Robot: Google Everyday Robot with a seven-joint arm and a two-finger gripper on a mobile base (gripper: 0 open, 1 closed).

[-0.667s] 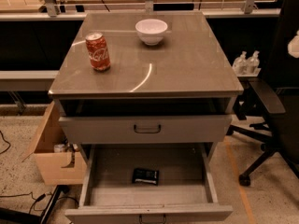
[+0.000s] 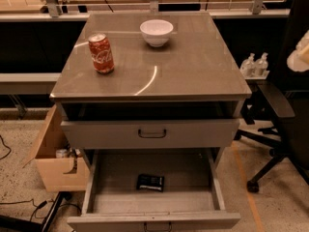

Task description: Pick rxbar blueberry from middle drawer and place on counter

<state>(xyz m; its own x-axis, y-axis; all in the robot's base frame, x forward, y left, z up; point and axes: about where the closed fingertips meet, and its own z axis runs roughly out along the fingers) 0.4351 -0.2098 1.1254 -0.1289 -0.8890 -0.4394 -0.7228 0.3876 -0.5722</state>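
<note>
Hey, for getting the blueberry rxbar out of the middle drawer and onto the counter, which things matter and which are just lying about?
For the job: rxbar blueberry, lying in the open middle drawer; counter; pincer, apparently the pale shape at the right edge, away from the drawer.

Lying about: red soda can, white bowl, cardboard box, office chair, two bottles.

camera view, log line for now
dark blue-black flat wrapped bar: lying in open lower grey metal drawer | glossy grey-brown counter: red can, white bowl | claw: apparently partly in view at the right edge
</note>
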